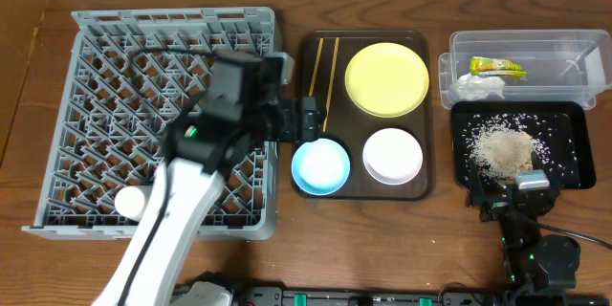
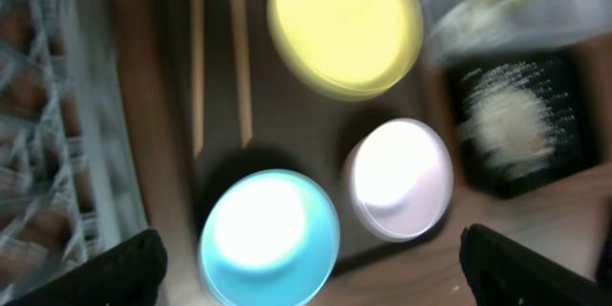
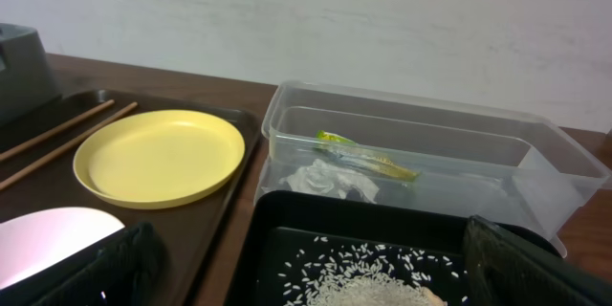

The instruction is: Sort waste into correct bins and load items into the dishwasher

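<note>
Left claw (image 1: 310, 120), released, hovers near the round light-blue bowl (image 1: 320, 167) on the dark-brown serving tray (image 1: 354, 132); dish loading seems in hand: lower and pinch its rim.

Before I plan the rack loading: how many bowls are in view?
2. Both sit on the brown tray: the light-blue bowl nearer the rack, the white bowl beside it. The left arm could hide another in the rack.

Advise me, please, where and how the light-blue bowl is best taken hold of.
Grip the light-blue bowl by its rim from above, one finger inside and one outside. It sits upright, mouth up, in a corner of the brown tray. The rim facing the yellow plate probably has most room; the white bowl and tray walls crowd the rest.
</note>
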